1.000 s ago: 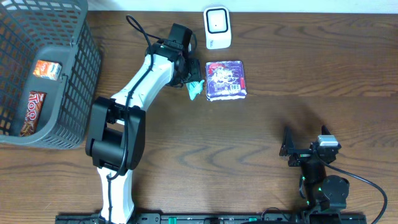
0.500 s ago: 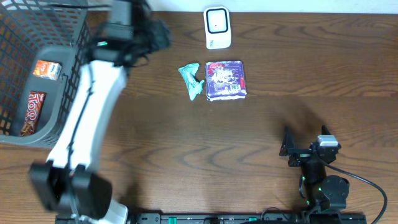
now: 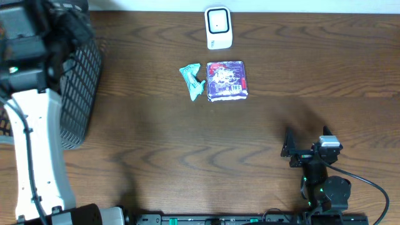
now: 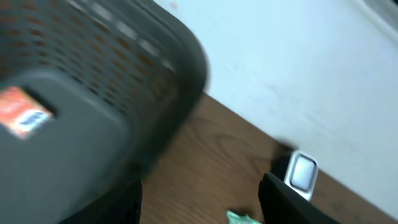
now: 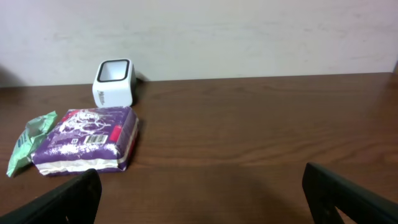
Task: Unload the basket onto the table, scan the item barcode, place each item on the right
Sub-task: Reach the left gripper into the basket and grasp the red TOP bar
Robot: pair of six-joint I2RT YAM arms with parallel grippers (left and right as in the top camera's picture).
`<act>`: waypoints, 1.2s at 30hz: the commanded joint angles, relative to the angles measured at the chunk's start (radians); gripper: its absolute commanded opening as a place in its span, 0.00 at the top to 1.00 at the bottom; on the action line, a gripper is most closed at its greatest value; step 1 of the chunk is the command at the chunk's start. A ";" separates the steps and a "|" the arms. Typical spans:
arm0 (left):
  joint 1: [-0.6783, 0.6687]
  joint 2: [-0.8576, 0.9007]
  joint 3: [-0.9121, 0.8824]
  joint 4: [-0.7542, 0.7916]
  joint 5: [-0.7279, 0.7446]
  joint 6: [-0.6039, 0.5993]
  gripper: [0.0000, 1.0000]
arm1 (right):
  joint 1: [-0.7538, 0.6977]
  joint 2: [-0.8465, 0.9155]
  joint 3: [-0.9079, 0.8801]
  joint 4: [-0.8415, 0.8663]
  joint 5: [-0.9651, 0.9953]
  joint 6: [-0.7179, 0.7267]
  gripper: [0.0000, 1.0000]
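Two dark fingers of the left gripper [image 4: 200,194] stood apart at the foot of the left wrist view, bare table [image 4: 205,162] between them and nothing held; the view was smeared, so finer detail could not be told. Just beyond them rose the grey basket [image 4: 143,68], and inside it lay an orange packet [image 4: 25,112], by judgement the likeliest item for the next pick; overhead, the left arm [image 3: 37,137] hid the basket's inside.

Doing this step well would mean coming down clear of the mesh wall; centring the open jaws across the packet's narrow width; closing on that packet alone; lifting straight up before carrying it to the white scanner [image 3: 218,27] at the table's far edge, barcode face turned to the scanner's window.

Near the scanner lay a purple packet [image 3: 227,80], a crumpled green packet [image 3: 192,80] touching or just beside its left edge; well apart, at the near edge, the right gripper [image 5: 200,180] sat with jaws wide and empty.

On writing: in the right wrist view the purple packet showed white print and a small barcode panel [image 5: 93,140] on its near face, too small to read; the orange packet's white label was blurred; no brand could be read anywhere.
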 commanded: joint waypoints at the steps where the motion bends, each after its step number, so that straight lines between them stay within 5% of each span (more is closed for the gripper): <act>1: 0.055 -0.027 0.014 -0.005 -0.002 -0.002 0.40 | -0.003 -0.003 -0.003 -0.003 0.002 -0.011 0.01; 14: 0.243 -0.027 0.014 -0.014 -0.002 -0.001 0.40 | -0.003 -0.003 -0.003 -0.003 0.002 -0.011 0.01; 24: 0.338 -0.012 0.004 -0.050 -0.007 0.154 0.38 | -0.003 -0.003 -0.003 -0.003 0.002 -0.011 0.01; 31: 0.343 0.003 -0.023 -0.051 -0.236 0.187 0.37 | -0.003 -0.003 -0.003 -0.003 0.002 -0.011 0.01; 36: 0.344 0.052 -0.029 -0.051 -0.246 0.309 0.37 | -0.003 -0.003 -0.003 -0.002 0.002 -0.011 0.01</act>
